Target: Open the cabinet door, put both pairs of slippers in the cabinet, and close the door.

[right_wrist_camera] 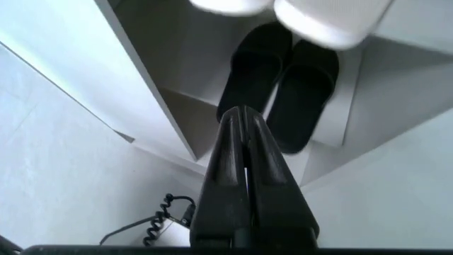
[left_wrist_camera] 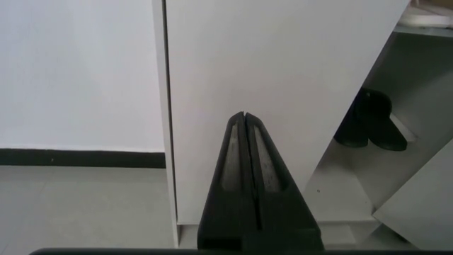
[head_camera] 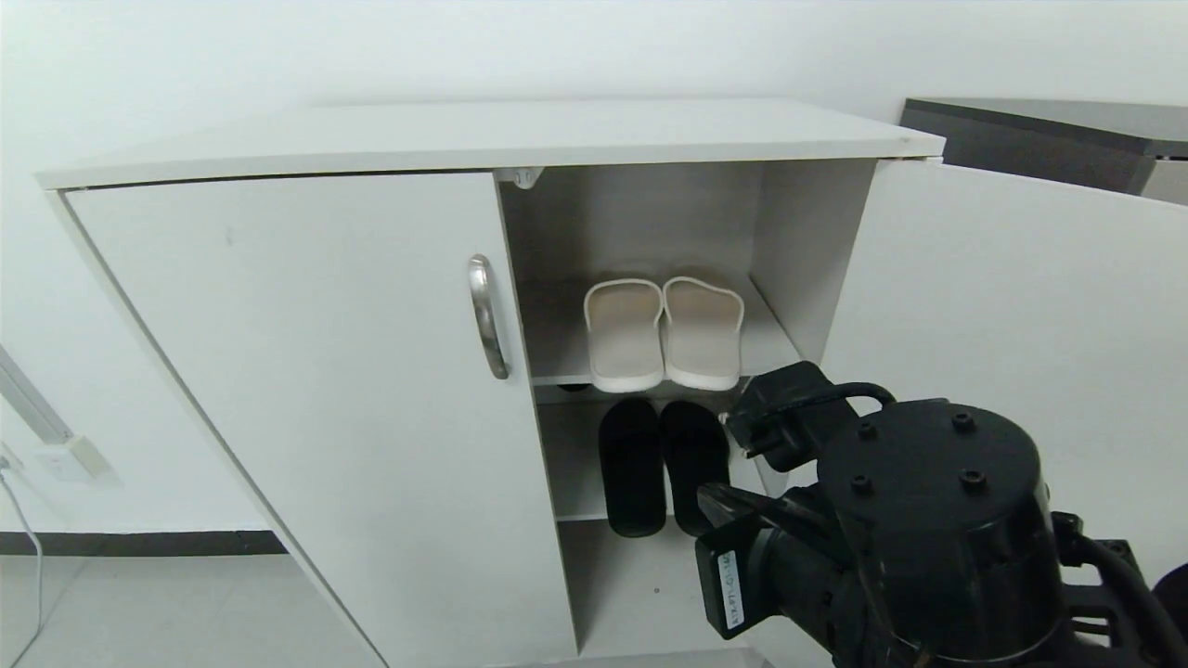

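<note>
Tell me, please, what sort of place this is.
Probably an indoor room, perhaps an entryway: a white shoe cabinet with white slippers and black slippers on its shelves, against a plain white wall.

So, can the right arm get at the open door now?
Probably yes. The right gripper, shut, hangs before the black slippers, and the open door stands right beside that arm with nothing between them.

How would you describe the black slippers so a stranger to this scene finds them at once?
Find the white cabinet with its right door open. Inside, the black slippers lie side by side on the lower shelf, just under the white slippers. They alone are dark; the pair above is white.
</note>
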### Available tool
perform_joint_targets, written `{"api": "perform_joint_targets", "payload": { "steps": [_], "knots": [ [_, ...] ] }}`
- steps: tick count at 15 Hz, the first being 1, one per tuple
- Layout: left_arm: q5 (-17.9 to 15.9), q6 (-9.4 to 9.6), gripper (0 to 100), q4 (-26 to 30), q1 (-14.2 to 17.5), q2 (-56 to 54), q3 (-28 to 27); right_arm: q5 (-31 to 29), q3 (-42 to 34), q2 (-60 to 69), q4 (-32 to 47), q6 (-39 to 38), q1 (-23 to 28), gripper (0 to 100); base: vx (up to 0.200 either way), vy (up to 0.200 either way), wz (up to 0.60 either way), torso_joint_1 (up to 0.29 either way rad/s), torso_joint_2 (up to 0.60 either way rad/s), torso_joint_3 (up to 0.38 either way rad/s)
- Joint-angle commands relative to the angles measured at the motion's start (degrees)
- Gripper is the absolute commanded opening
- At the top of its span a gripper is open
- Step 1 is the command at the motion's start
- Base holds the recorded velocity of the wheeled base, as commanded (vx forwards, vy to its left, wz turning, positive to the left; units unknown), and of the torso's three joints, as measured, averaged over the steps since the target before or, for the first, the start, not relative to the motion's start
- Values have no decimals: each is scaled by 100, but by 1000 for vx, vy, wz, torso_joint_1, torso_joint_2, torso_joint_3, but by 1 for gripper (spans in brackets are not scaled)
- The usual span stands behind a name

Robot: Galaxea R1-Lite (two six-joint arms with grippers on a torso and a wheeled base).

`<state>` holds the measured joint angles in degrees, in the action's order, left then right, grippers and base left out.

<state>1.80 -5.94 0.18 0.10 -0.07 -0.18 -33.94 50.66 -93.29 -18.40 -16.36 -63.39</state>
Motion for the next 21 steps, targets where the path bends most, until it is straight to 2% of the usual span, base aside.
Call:
{"api": "perform_joint_targets", "payload": {
  "steps": [1,14,21],
  "knots": [
    [4,5,0,-1,-1,7,1,-8,-13,-84,-6,1,29,0,-200,0,0,-2,2,2],
    [4,-4,0,-1,8,7,1,28,-285,-92,-419,212,204,0,-200,0,0,3,2,3],
    [4,-4,0,-1,8,7,1,28,-294,-101,-419,212,204,0,0,0,0,0,0,0]
  ]
}}
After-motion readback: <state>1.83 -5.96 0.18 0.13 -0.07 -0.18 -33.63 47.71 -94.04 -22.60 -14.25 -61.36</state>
